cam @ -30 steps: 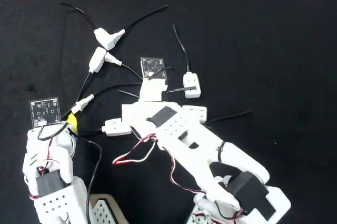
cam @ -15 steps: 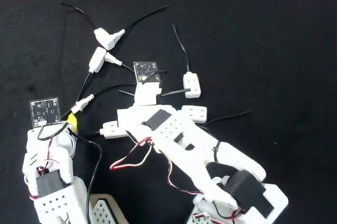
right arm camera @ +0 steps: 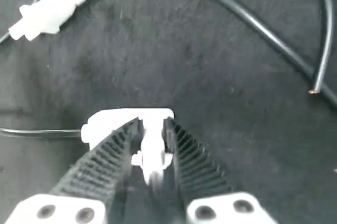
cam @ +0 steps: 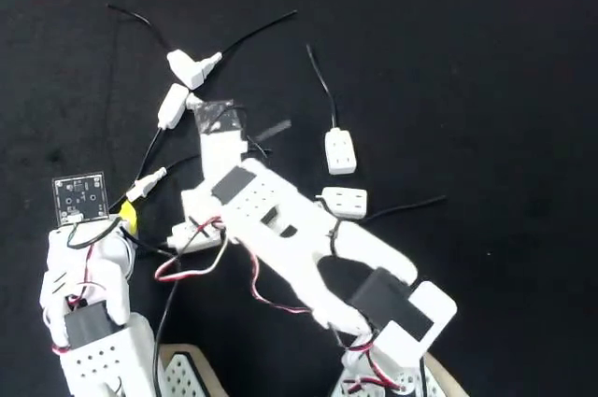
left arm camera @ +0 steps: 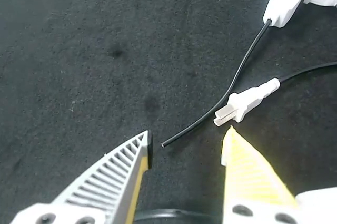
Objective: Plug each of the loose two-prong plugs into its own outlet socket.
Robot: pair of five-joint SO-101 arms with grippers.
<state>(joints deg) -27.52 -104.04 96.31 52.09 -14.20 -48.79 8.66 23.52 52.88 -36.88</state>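
My right gripper (right arm camera: 152, 124) is shut on a white two-prong plug (right arm camera: 151, 153). The plug's front end is against a white outlet socket (right arm camera: 113, 121) whose black cord runs off to one side. In the high view that socket (cam: 187, 236) peeks out from under the right arm (cam: 252, 201). My left gripper (left arm camera: 187, 137) is open just above the cloth. A loose white plug (left arm camera: 245, 103) lies right by its yellow finger (left arm camera: 247, 176), prongs toward the gripper. In the high view this plug (cam: 149, 182) lies just beyond the left arm (cam: 89, 266).
Two white outlet sockets (cam: 340, 151) (cam: 344, 201) lie right of the right arm. Two more white connectors (cam: 192, 68) (cam: 173, 107) lie at the back left, with black cords across the dark cloth. A cut cord end (left arm camera: 166, 142) lies between the left fingers.
The right arm has swung to the left across the table, and the socket beneath it has slid a little left with it. The left arm has kept still.
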